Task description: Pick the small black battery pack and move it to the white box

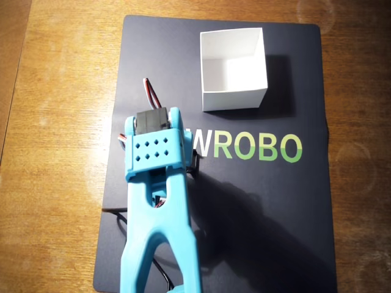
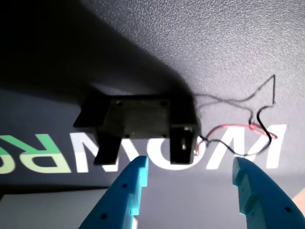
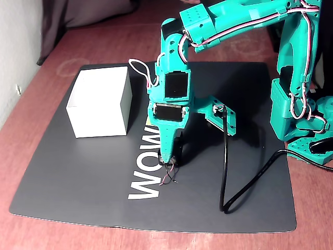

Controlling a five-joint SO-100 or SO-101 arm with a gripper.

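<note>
Two blue fingertips fill the bottom edge of your wrist view, one at lower centre-left, one at lower right, with a clear gap between them: your gripper (image 2: 188, 167) is spread apart and holds nothing. Just beyond that gap, in the middle of the frame, lies the small black battery pack (image 2: 138, 125), resting on the dark mat (image 2: 238, 43) across the white lettering. You have the jaws lined up so that the pack's right-hand end sits between them, which reads to me as an approach for a pinch along its long side; the left finger looks closer to the body than the right one, so a small shift toward frame left may centre it better.

The pack itself is a matte black rectangular holder with a flat middle panel and blocky raised tabs at each end. Thin red and black wires (image 2: 248, 133) trail off to the right in loose loops across the mat.

From the fixed view, your gripper (image 3: 169, 159) points steeply down at the mat's middle, the pack mostly hidden behind it. The white box (image 3: 101, 107) stands open at centre left, well apart from the pack and empty in the overhead view (image 1: 235, 97).
</note>
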